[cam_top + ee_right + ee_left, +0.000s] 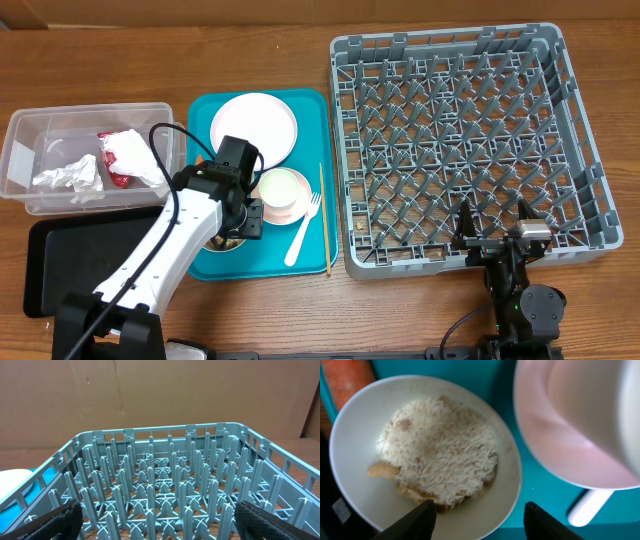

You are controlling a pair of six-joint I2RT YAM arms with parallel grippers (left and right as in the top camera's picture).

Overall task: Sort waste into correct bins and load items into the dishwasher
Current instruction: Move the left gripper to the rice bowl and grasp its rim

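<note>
My left gripper (240, 222) hangs over the near left of the teal tray. In its wrist view it (480, 520) is open, one finger inside and one outside the rim of a white bowl (350, 460) holding beige scraps and rice (437, 452). An orange carrot (350, 380) lies beside that bowl. A pale pink bowl (283, 193) (570, 430), a white plate (254, 128), a white fork (303, 235) and a chopstick (325, 215) are on the tray. Crumpled paper (68, 175) and a red-and-white wrapper (125, 155) lie in the clear tub (30, 125). My right gripper (495, 235) (160, 520) is open and empty at the near wall of the grey dish rack (460, 140) (170, 470).
The shallow black tray (70, 260) lies in front of the clear tub, partly under my left arm. The teal tray (310, 120) sits between the tub and the rack. Cardboard walls stand behind the table.
</note>
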